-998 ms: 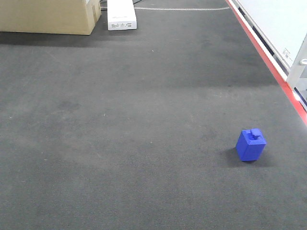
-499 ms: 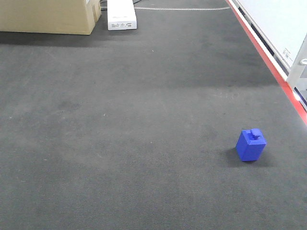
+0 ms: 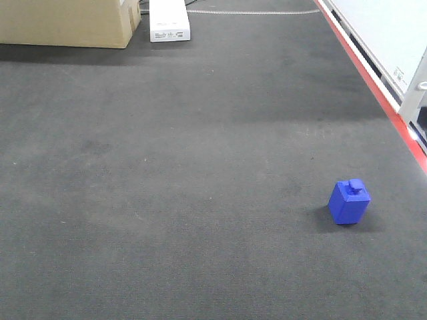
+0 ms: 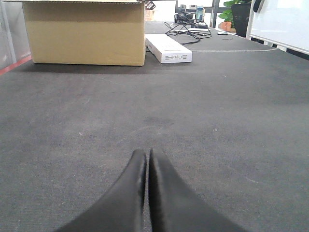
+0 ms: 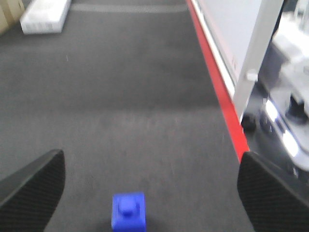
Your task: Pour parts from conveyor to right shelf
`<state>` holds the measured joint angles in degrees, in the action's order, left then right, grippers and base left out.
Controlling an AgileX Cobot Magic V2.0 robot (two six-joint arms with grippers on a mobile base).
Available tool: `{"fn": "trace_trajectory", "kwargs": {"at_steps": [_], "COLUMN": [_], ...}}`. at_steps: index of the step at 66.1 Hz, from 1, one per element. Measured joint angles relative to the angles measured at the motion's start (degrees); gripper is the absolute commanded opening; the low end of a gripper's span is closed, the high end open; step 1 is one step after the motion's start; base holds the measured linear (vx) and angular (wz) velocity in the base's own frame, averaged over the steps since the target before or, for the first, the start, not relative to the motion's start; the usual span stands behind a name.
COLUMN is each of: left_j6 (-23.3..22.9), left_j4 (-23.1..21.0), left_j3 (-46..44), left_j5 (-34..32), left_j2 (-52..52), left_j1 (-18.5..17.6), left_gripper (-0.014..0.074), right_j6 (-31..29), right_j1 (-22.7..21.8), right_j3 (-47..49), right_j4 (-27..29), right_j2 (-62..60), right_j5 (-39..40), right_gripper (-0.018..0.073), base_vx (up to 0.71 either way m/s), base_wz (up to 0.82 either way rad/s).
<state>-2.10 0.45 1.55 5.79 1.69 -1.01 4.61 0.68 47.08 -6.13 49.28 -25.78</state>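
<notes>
Three cameras, all facing forward over one grey carpet (image 3: 167,167).
Front view: high, tilted down, widest. Left wrist view: low, almost level, skimming past the left gripper (image 4: 146,153) toward the cardboard box (image 4: 84,31) and white unit (image 4: 169,48), both also at the front view's top left. Right wrist view: closer, steeper, blurred, looking out through the right gripper (image 5: 152,193); shares the blue block (image 5: 128,211) and red strip (image 5: 217,82) with the front view.

Small blue part (image 3: 348,203) upright on dark carpet (image 3: 167,167), cardboard box (image 3: 67,23) far back
</notes>
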Motion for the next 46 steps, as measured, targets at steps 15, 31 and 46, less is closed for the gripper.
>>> {"fn": "trace_trajectory", "kwargs": {"at_steps": [15, 31, 46], "left_j6": [0.0, 0.0, 0.0], "left_j4": [0.0, 0.0, 0.0], "left_j3": [0.0, 0.0, 0.0], "left_j5": [0.0, 0.0, 0.0], "left_j2": [0.0, 0.0, 0.0], "left_j1": [0.0, 0.0, 0.0], "left_gripper": [-0.0006, -0.0006, -0.0006], "right_j6": [-3.2, -2.8, -6.7], "right_j1": [2.6, 5.2, 2.2], "right_j3": [8.7, 20.7, 31.5], "right_j4": [0.2, 0.9, 6.9], "right_j2": [9.0, 24.1, 37.9], "right_j5": [-12.2, -25.1, -37.0], "right_gripper": [0.0669, 0.0644, 0.0630], "base_vx": [0.00, 0.00, 0.00], "base_wz": [0.00, 0.00, 0.00]}}
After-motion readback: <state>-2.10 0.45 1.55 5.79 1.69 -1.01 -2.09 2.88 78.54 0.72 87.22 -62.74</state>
